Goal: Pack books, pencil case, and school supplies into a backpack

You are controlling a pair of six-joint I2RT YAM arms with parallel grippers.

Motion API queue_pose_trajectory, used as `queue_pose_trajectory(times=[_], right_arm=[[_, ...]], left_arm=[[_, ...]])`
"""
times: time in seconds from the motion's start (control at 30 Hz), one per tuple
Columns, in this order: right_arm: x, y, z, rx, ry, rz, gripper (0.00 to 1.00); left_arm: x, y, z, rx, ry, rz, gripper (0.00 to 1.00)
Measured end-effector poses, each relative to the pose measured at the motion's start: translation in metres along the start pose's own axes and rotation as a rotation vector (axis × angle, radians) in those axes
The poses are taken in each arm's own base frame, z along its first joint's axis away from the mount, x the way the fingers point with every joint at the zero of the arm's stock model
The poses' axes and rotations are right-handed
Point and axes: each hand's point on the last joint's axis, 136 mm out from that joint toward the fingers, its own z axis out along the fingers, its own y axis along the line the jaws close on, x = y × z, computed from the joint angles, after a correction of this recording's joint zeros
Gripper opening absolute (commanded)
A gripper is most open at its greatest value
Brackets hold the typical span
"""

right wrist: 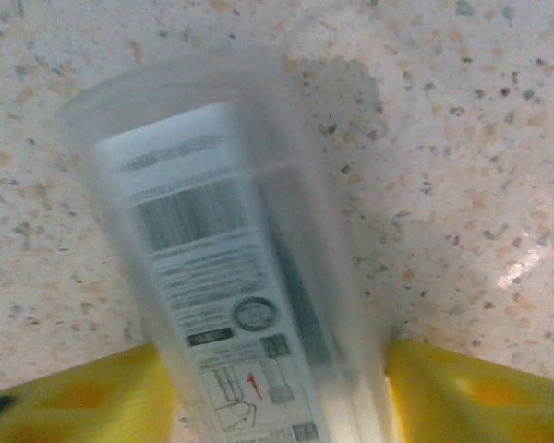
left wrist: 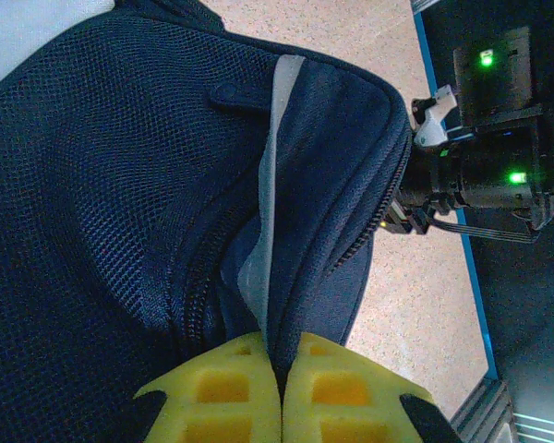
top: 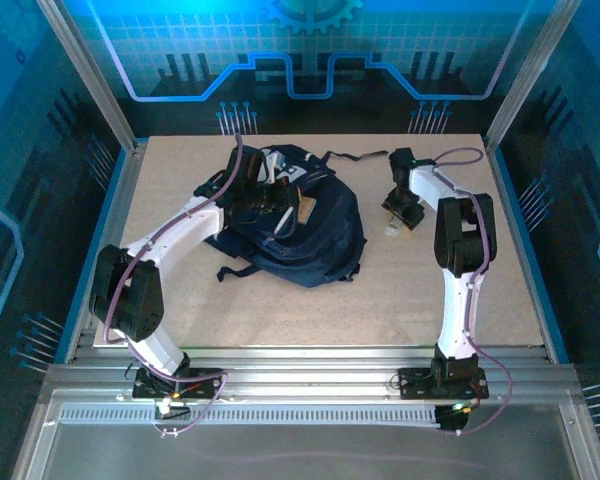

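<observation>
Both grippers engaged. Right gripper (right wrist: 277,397) pads are closed against the sides of the grey-white bar (right wrist: 222,231), which lies on the table (right wrist: 471,138) right of the backpack (left wrist: 120,203). Left gripper (left wrist: 282,392), pads together, pinches backpack fabric. Step: supplies pickup. Next move probably needs a lift and carry to the opening. Label: barcode, red arrow; print unreadable.

Backpack (left wrist: 120,185): matt navy cloth, a rough open mesh beside a finer weave, crossed by a smooth pale grey stripe and a dark toothed zip. Bar-shaped item (right wrist: 222,258): frosted translucent plastic over a printed paper label. Table (right wrist: 462,138): a speckled, stone-like top that shows a faint sheen. Left gripper (left wrist: 280,349) pads (left wrist: 231,397): matt yellow moulded plastic, waffle-gridded. Frame rails (top: 310,375): bare brushed metal.
</observation>
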Motion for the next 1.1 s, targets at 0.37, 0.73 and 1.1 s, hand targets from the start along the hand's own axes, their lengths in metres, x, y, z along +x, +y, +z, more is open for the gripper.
queue_pose_trajectory(times=[0.37, 0.73, 1.1], right_arm=[[0.013, -0.022, -0.031, -0.064, -0.031, -0.220, 0.39], [0.075, 0.011, -0.165, -0.567, -0.063, -0.439, 0.44], [0.176, 0.095, -0.163, -0.781, 0.120, -0.488, 0.44]], left_arm=[[0.000, 0.000, 0.000, 0.000, 0.000, 0.001, 0.00], [-0.001, -0.002, 0.001, 0.005, 0.002, -0.006, 0.00], [0.000, -0.014, 0.003, 0.023, 0.004, -0.020, 0.00]])
